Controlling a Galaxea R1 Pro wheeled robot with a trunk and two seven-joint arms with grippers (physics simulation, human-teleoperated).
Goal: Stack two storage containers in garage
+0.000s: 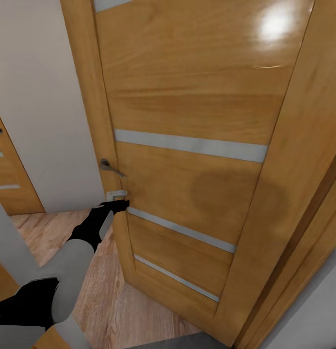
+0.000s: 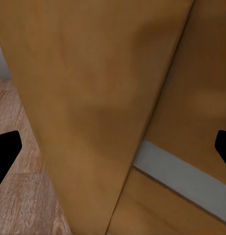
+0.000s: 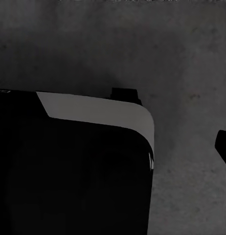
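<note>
— Left gripper (image 1: 120, 206): what is it doing, and which way does the work lie from it?

— It is spread wide. In the left wrist view one black fingertip (image 2: 5, 152) sits at each side, and the door's (image 1: 197, 97) free edge stands between them, not touching either. Nothing is held.

— And the two containers?

— I cannot tell where they are. The robot is at a doorway, so I judge it is on its way between rooms.

— So the door is what matters next?

— Yes. In the head view the door's long axis runs upright, from 12 to 6 o'clock. The panel spreads away at 3 o'clock from the gripper. The handle (image 1: 111, 167) is close by at 11 o'clock, and a pale part of the gripper itself (image 1: 116, 195) is just above the fingers at 12. The left arm is the one at the edge, so I judge a push or pull on that edge falls to it.

— What lies beyond?

— Wood planks (image 1: 104, 291) at 6 o'clock under the left arm, and a pale wall (image 1: 41, 97) at 10 o'clock.

— Right gripper?

— The right wrist view shows one dark fingertip (image 3: 224, 147) over grey concrete (image 3: 181, 49), beside a black and white body (image 3: 69, 171). Whether its fingers are apart I cannot tell.
</note>
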